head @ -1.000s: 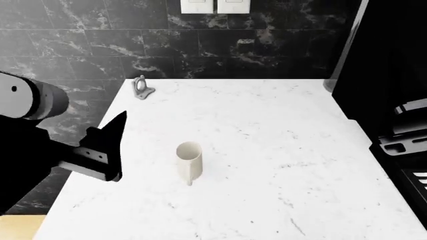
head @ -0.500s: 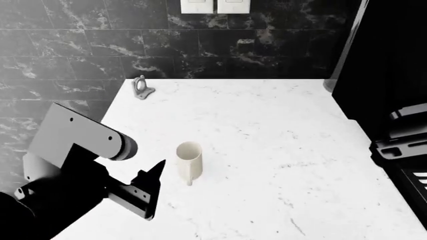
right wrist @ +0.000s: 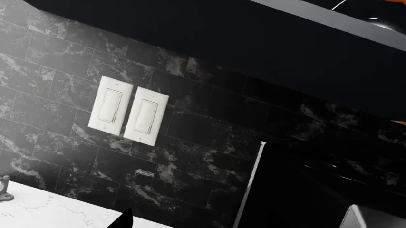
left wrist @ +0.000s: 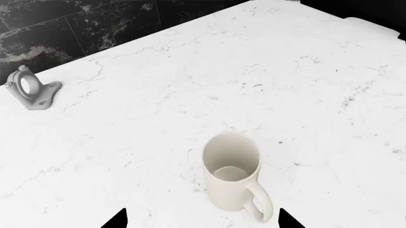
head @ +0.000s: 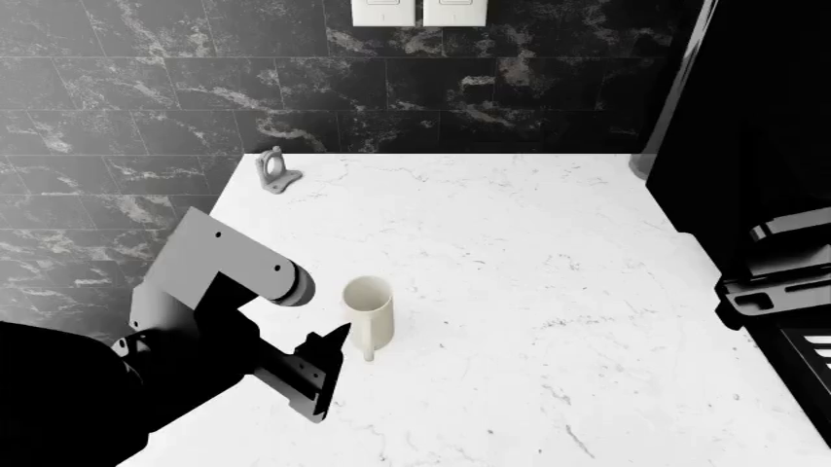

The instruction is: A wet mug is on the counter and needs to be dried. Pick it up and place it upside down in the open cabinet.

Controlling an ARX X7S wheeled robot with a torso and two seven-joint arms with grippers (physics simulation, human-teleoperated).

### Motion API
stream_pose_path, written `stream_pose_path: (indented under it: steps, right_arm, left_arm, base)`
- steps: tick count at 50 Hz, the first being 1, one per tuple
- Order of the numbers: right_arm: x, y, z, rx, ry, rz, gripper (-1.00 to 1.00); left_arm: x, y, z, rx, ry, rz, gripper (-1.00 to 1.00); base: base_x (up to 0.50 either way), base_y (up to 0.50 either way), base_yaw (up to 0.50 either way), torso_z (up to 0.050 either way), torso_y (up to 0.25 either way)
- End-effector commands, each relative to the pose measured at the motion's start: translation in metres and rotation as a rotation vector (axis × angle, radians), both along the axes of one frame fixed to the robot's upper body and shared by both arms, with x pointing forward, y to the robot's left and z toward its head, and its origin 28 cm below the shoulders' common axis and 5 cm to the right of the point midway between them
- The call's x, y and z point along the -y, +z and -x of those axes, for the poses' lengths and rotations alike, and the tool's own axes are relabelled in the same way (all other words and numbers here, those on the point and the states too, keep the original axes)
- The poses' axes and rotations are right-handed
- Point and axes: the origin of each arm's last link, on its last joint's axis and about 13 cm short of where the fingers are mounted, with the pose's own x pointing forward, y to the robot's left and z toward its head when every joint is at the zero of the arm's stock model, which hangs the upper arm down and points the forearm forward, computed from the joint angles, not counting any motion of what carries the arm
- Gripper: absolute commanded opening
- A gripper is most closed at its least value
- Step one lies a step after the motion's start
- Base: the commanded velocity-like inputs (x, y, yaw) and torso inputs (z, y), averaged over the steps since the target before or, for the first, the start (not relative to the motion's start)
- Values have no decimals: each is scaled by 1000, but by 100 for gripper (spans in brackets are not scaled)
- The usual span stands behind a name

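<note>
Since the earlier head frames the left arm has swung in from the table's left edge toward its middle, and the left end effector (head: pixel 325 365) now sits just beside the mug (head: pixel 369 311), on the handle side and slightly nearer the robot. From the left wrist view its two dark fingertips (left wrist: pixel 115 219) stand spread apart with nothing between them, so it is open and empty; the mug (left wrist: pixel 232 178) stands upright, mouth up, straight ahead of the gap and a little toward one finger, its loop handle turned back toward the end effector. The step in hand looks like the final approach to grasp. To do it well, I would centre the gap on the mug body rather than on the handle, push forward low enough that the fingers bracket the cylinder wall, and close only once both fingers flank it, since a finger catching the handle could spin or tip the light mug. The right end effector (right wrist: pixel 127 219) is off at the table's right, facing the dark tiled wall; I cannot tell whether it is open. A small grey bearing bracket (head: pixel 275 170) lies well apart, far beyond the mug.
</note>
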Motion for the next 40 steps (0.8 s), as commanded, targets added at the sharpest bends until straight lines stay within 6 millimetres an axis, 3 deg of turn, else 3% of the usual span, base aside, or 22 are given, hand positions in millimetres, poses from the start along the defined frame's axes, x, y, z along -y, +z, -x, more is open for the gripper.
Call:
stream_pose_path:
  steps: [1,40]
  right_arm:
    - [1,-2,0,-5,1,-2,100]
    - [2,-9,-3,-17,2,-11,100]
  left_arm:
    - [3,-11,-22,-25,-27,-27,100]
    - [24,-41,-56,-77,-157,-37,100]
  base:
    - [0,0,0,0,0]
    - [0,0,0,0,0]
